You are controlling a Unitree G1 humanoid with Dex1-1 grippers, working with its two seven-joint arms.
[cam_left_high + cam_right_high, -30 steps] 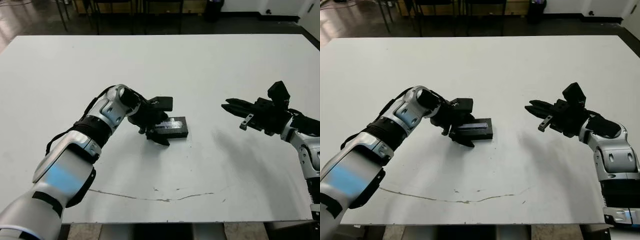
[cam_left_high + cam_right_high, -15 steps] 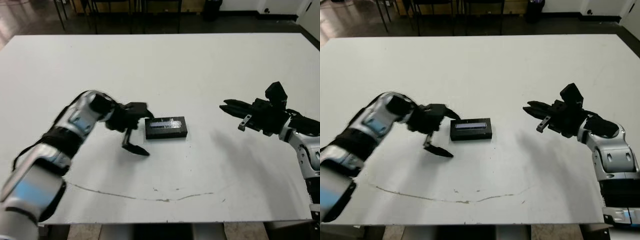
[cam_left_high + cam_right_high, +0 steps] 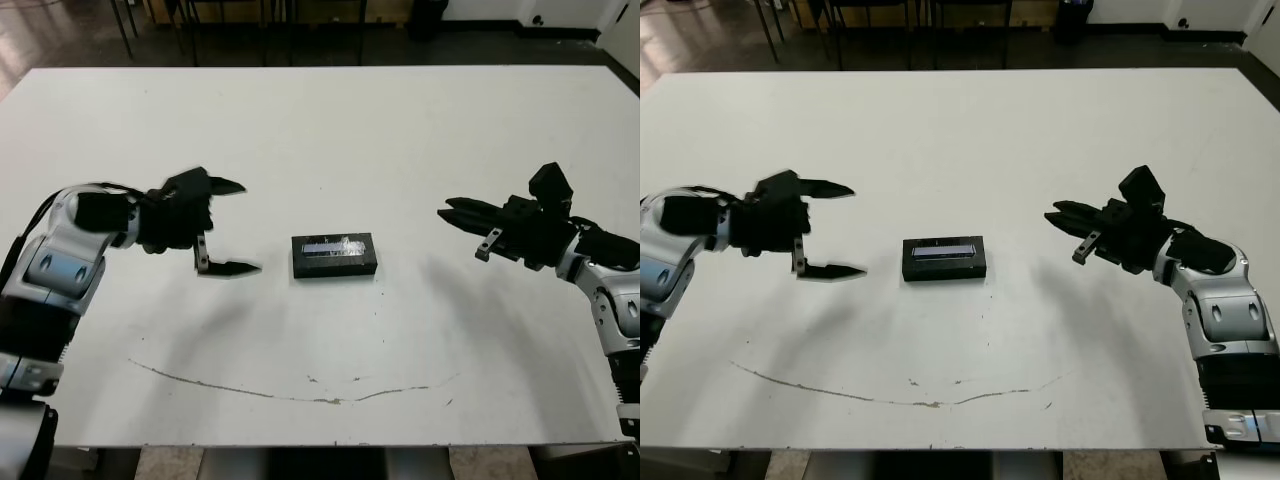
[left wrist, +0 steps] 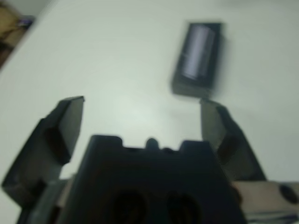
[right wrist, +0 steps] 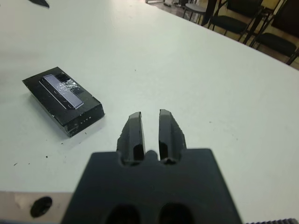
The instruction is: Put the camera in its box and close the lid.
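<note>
Nearby, little surrounds the box (image 3: 335, 256): bare white table (image 3: 400, 130), a thin dark scuff line (image 3: 300, 390) toward its near edge, and chairs (image 5: 243, 23) beyond. The closed box, matte black with a pale glinting strip on top, lies flat mid-table between both grippers, touching neither. The left gripper (image 3: 232, 227) hovers spread wide just beside it; the right gripper (image 3: 447, 210) hangs well apart, fingers nearly together.
</note>
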